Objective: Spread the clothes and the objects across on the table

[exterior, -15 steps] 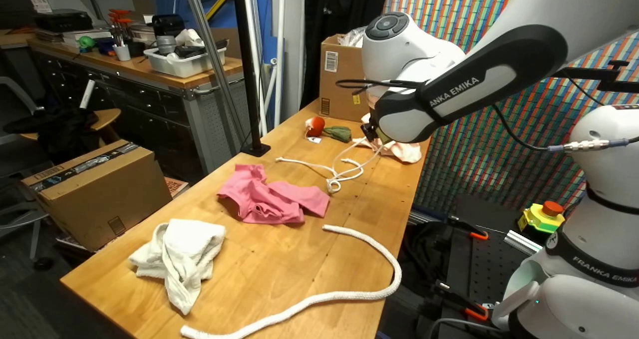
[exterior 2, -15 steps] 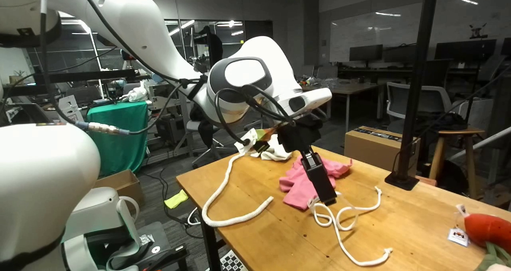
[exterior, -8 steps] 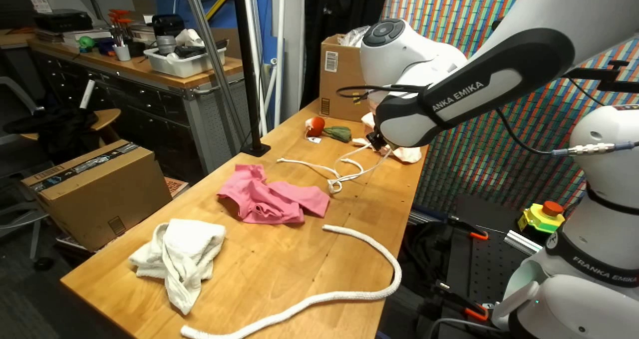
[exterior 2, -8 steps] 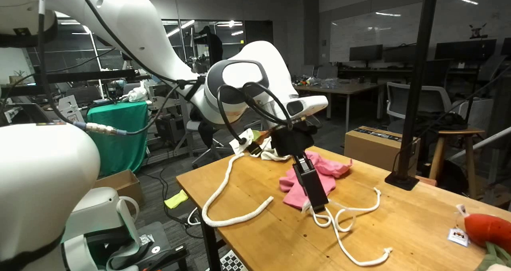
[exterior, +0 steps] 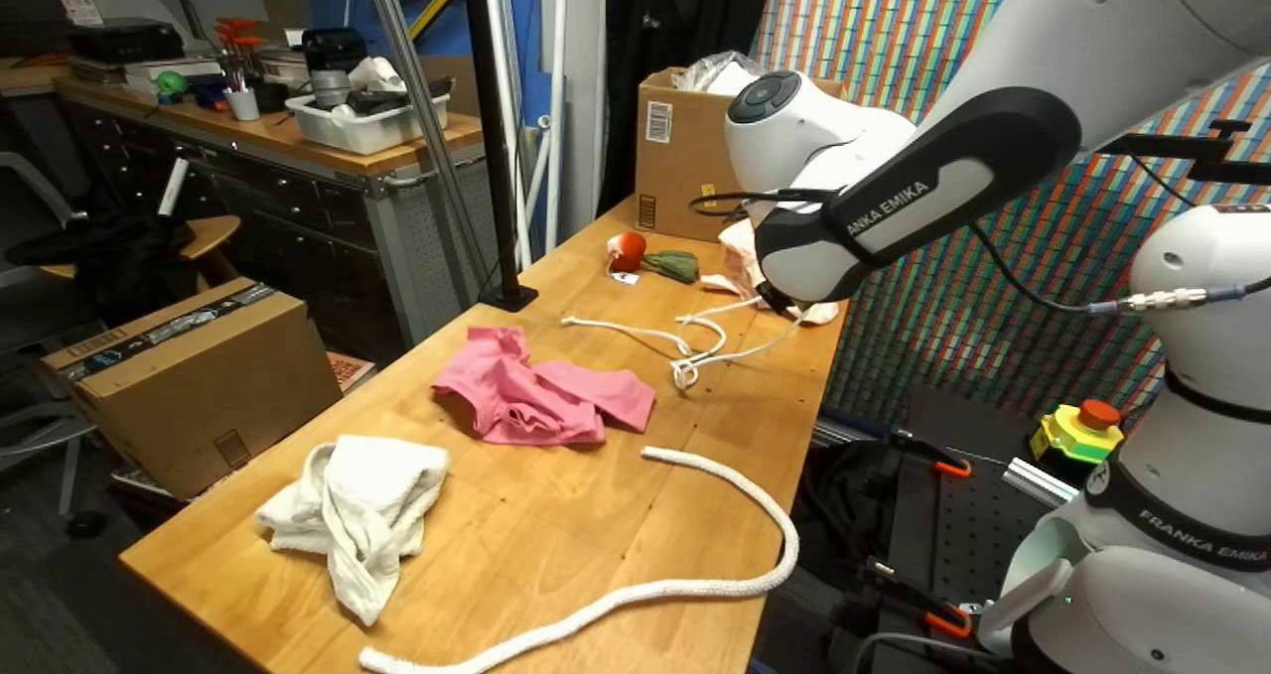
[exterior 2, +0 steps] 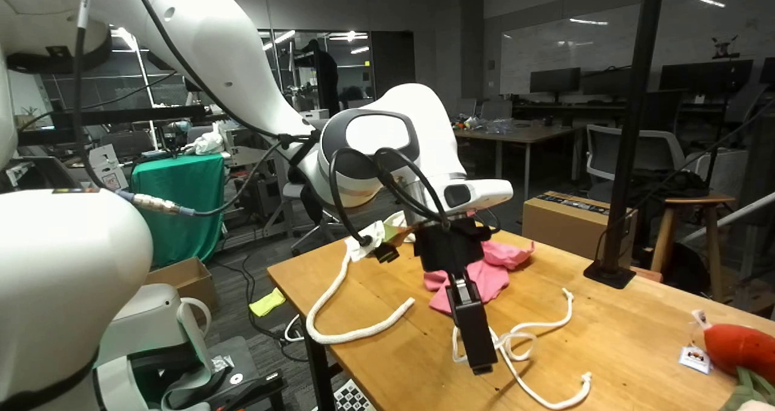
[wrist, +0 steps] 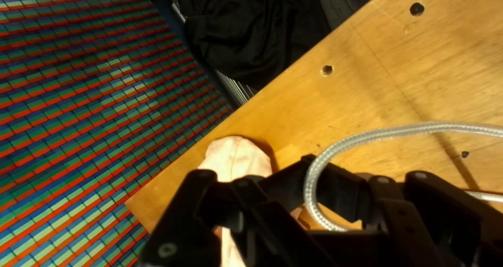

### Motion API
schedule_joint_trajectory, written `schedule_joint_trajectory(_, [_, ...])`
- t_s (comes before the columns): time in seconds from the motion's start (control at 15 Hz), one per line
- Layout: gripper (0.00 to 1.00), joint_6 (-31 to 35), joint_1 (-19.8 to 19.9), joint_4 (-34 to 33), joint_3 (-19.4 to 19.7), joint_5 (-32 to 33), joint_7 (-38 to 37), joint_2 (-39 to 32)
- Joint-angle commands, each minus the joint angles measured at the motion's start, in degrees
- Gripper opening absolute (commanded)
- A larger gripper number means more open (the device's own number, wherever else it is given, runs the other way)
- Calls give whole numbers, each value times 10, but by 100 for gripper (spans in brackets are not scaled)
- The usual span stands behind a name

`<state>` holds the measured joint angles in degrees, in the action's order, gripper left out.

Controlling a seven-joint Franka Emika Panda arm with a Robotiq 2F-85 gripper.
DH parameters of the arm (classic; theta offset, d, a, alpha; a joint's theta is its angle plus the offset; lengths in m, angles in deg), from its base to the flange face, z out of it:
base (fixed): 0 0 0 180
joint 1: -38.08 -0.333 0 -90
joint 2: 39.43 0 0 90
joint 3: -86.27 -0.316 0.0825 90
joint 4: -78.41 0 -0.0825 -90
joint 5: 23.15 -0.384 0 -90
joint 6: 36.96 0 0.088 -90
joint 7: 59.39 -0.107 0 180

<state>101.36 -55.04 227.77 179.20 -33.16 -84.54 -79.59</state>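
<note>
My gripper (exterior 2: 482,367) points down well above the table (exterior: 556,545), fingers shut on the thin white cord (wrist: 377,134). In the wrist view the cord bends between the fingertips, and in the outside views its loose ends and knot (exterior: 685,368) trail on the wood. A pink cloth (exterior: 541,396) lies crumpled mid-table, and a white towel (exterior: 362,515) sits bunched near the near end. The thick white rope (exterior: 685,587) curves along the robot-side edge. Beyond the cord rest a red item (exterior: 628,252) and a green one (exterior: 672,264). A pale pink cloth (wrist: 237,157) lies partly behind the gripper.
A cardboard box (exterior: 685,158) stands at the table's far end. The black post (exterior 2: 629,132) rises from the edge opposite the robot. A colourful patterned screen (wrist: 98,102) runs beside the robot-side edge. Another carton (exterior: 199,386) is off the table.
My gripper has come lower and shifted toward the table's robot-side edge, staying shut. The cord has been dragged slightly with it, its loose end and knot sliding the same way.
</note>
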Motion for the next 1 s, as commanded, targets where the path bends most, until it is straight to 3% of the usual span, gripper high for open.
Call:
schedule_joint_trajectory(0.0, [2, -3, 13, -2, -6, 9, 11, 1])
schedule_joint_trajectory(0.73, [4, -4, -33, -14, 31, 11, 70, 22])
schedule_joint_trajectory(0.8, [28, -6, -33, -15, 31, 11, 72, 24])
schedule_joint_trajectory(0.93, [32, -9, -31, -13, 32, 11, 75, 25])
